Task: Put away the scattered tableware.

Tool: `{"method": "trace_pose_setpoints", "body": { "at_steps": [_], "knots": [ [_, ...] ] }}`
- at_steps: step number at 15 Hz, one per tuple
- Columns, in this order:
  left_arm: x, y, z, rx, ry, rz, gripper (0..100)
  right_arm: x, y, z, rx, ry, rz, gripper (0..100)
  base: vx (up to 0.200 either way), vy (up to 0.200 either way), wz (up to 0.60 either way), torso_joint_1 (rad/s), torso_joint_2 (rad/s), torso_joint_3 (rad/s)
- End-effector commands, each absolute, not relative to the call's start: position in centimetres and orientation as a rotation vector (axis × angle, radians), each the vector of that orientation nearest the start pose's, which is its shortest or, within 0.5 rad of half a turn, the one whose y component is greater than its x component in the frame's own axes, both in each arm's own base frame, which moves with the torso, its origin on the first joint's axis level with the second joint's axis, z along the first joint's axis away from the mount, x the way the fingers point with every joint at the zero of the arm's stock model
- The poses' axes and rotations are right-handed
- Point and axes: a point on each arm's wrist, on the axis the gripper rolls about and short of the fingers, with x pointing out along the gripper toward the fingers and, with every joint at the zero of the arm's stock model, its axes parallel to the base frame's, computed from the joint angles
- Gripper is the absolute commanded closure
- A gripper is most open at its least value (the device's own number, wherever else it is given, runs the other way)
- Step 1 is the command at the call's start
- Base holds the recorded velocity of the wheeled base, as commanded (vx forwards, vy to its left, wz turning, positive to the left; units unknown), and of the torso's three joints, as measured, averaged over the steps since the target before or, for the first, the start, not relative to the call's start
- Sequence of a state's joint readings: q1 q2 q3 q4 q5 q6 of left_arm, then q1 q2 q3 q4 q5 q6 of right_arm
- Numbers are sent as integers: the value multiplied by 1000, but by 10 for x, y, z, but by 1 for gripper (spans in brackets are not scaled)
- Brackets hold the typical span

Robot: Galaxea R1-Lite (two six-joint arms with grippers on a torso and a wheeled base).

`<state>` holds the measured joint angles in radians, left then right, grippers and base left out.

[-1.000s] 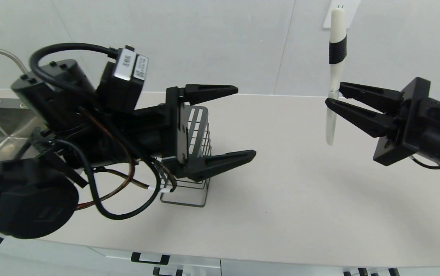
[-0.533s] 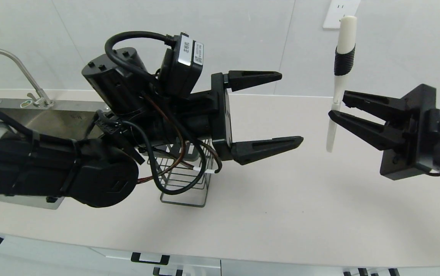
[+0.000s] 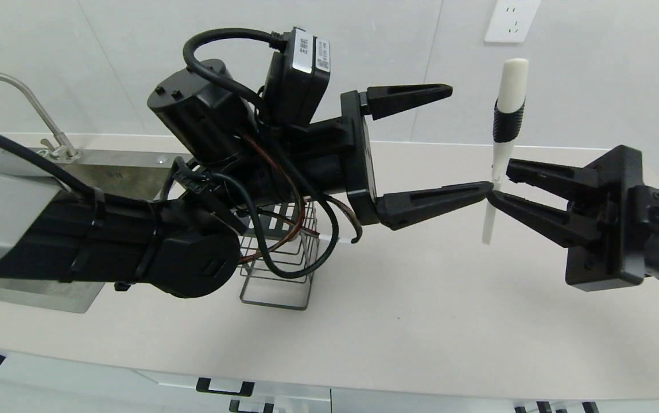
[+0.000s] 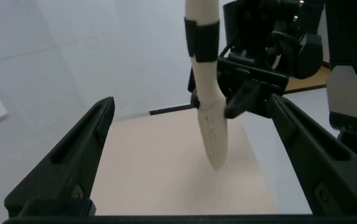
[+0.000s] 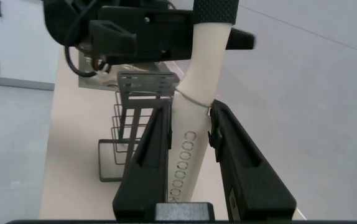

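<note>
- Right gripper (image 3: 499,182), frame right, clamps white utensil (image 3: 510,80) upright
- Left gripper (image 3: 470,137) gapes beside it
- You've yet to stow it in wire rack (image 3: 278,287), lower centre

the left arm is lying stretched across the middle, pointing toward the robot's right. its wrist is rolled, so the left gripper (image 3: 470,137) is standing wide apart, one finger above the other. the right arm is pointing inward, and the right gripper (image 3: 499,182) is pinching a white utensil (image 3: 510,86) upright. the left gripper's lower fingertip is sitting just beside the right gripper's tips.
</note>
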<state>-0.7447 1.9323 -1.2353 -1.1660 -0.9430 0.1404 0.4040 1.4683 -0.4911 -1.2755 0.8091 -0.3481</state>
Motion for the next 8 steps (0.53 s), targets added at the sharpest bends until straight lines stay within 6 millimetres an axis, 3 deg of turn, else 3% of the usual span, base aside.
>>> {"method": "trace_pose_setpoints", "body": {
  "at_steps": [1, 6, 8],
  "knots": [
    [257, -272, 269, 150, -648, -1633, 0, 200, 108, 218, -359, -507, 1179, 100, 0, 0, 0, 0, 0, 0],
    [254, -273, 273, 126, -661, -1643, 0, 202, 113, 214, -353, -492, 1200, 100, 0, 0, 0, 0, 0, 0],
    [245, -278, 274, 74, -662, -1681, 0, 201, 114, 215, -354, -496, 1204, 100, 0, 0, 0, 0, 0, 0]
  ]
}}
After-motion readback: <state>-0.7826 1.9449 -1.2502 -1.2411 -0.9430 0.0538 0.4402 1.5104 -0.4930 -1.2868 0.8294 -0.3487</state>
